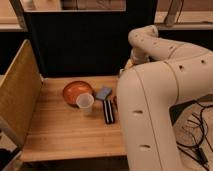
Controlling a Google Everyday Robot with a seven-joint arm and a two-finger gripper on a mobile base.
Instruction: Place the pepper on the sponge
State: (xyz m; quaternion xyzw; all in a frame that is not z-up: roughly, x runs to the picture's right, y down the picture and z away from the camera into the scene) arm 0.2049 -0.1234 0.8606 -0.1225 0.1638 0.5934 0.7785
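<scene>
Flat on the wooden table (65, 131), toward its far right: the sponge (103, 93), broad face up and bare, nothing seen resting on it. Judged a fair landing pad as it lies, low and level, though small.

No plain sight of the pepper. Only a small dark reddish patch (115, 102) at the arm's edge, just right of the sponge's near corner. Possibly the pepper, possibly not; too much hidden to say. If so, beside the sponge and not on it.

Just near of the sponge, lengthwise toward the viewer: a long black ribbed bar (108, 111). To the left, a pale cup (85, 101) upright, and behind it an orange bowl (74, 90), the two touching or nearly so. Crowded on the left and near sides, then, which leaves the right and far sides as the likelier open ways in.

From the right, filling that side: the white arm (165, 100), elbow high, bent down toward the table. Gripper hidden behind the arm's big near link, judged low over the table just right of the sponge. Open, closed or clamped on something: cannot tell. At far left, an upright wooden panel (17, 95).
</scene>
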